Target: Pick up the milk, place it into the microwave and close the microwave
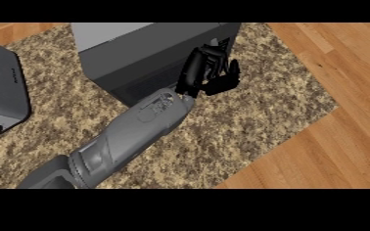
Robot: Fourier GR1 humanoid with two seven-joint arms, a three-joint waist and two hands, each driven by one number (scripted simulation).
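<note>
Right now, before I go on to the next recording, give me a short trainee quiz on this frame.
1. True or false: two hands show in the head view.
2. The left hand is up against: A the microwave, B the wooden floor, C the view's lower edge.
3. Is the milk in sight anywhere on the counter?
Key: 1 false, only the left hand shows. 2 A. 3 No; no milk shows, and whether the hand hides it cannot be told.
</note>
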